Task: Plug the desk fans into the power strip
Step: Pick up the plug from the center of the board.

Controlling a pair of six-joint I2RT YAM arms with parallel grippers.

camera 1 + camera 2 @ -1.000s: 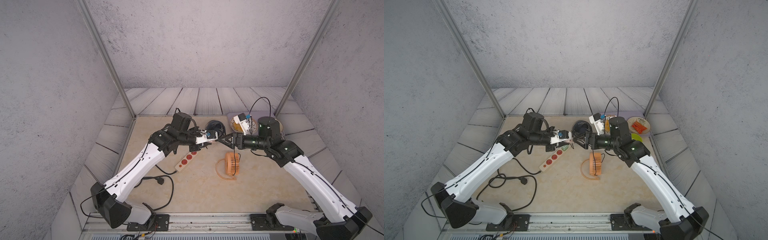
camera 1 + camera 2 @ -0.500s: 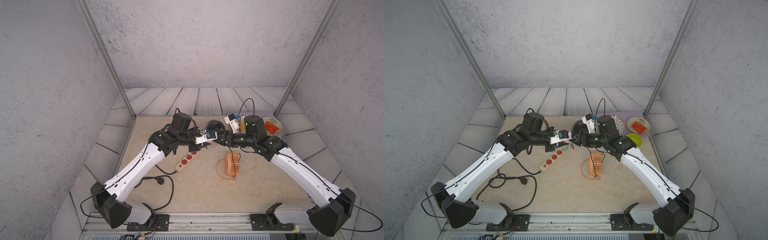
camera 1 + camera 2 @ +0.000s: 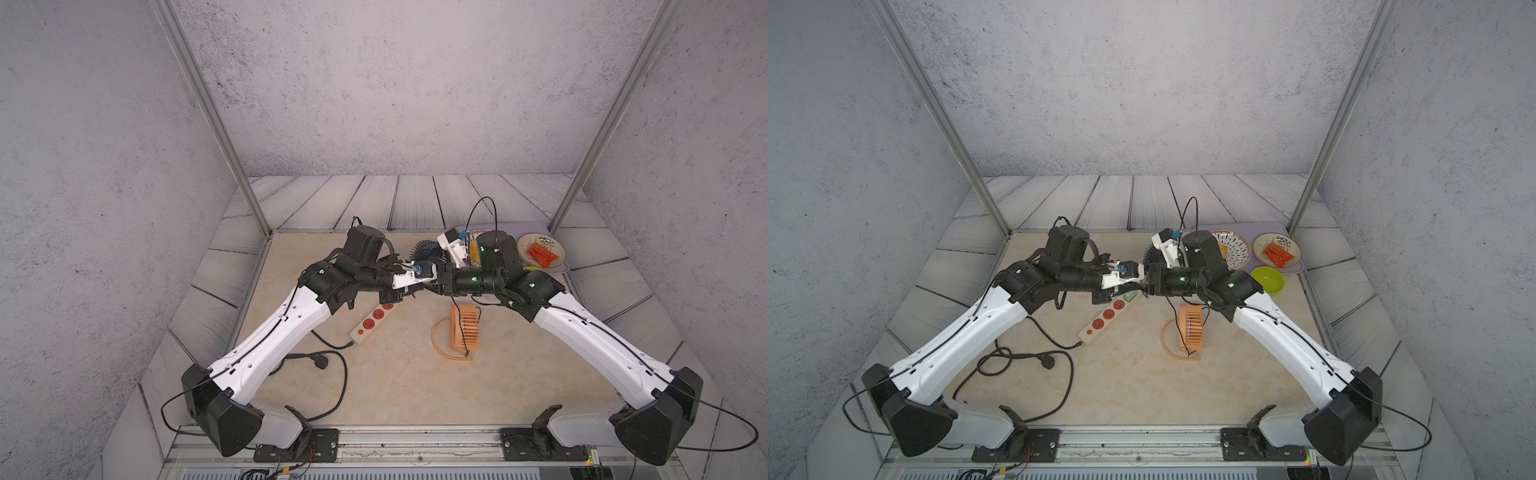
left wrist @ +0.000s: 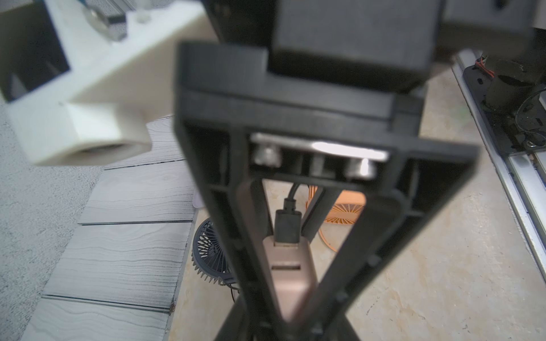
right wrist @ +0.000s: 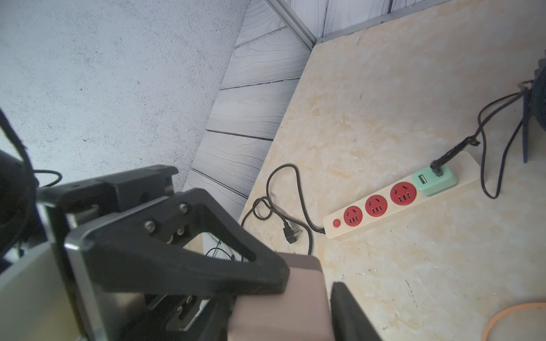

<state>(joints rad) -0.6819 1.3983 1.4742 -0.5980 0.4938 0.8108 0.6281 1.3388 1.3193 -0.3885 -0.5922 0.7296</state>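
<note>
Left gripper [image 3: 417, 288] clamped on the end of pink adapter [image 4: 291, 277], held in air over far end of power strip [image 5: 389, 201]. Right gripper [image 4: 291, 304] nose to nose with it, fingers flanking adapter. Contact unclear, cannot tell if gripping. Black USB plug [image 4: 288, 226] seated in adapter; cord drops to orange fan [image 3: 465, 330], apart from strip on right-arm side. Strip flat on table, three red sockets [image 5: 403, 193] free, green adapter [image 5: 434, 180] at far end. Step, by judgement — handover. Next: firm right grip, left release, prongs down over free socket.
</note>
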